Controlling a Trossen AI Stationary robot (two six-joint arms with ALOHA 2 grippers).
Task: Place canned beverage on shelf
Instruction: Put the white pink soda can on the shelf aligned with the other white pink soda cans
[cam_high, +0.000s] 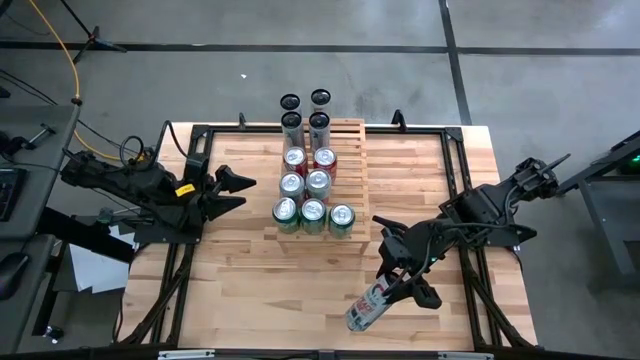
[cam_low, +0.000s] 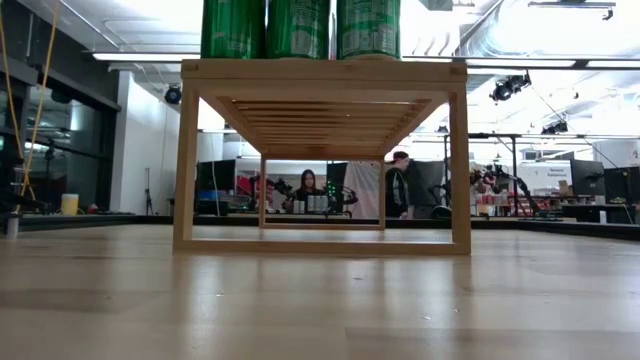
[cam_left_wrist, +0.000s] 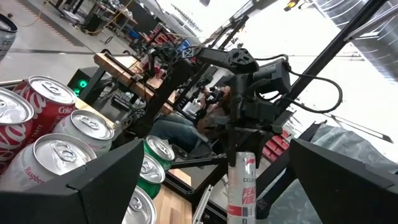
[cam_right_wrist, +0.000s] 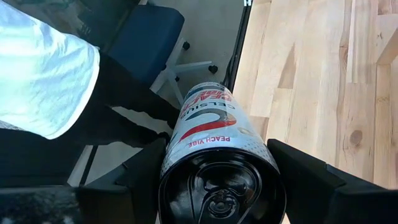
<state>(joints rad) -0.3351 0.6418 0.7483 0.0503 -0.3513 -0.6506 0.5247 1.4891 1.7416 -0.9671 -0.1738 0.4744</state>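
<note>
While people are sitting in the workshop room beyond, the wooden table (cam_high: 230, 290) is bearing the shelf (cam_high: 350, 135) at its far middle, and my right gripper (cam_high: 392, 285) is pinching the slim can (cam_high: 368, 305) near the table's front edge; my left gripper (cam_high: 238, 190) is waiting spread.

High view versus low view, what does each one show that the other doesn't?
Only the high view shows both arms: the right hand closed on a slim white can near the table's front edge, the left hand open beside the shelf, plus the black and red cans. Only the low view shows the shelf's open underside and people beyond. Both show three green cans.
</note>
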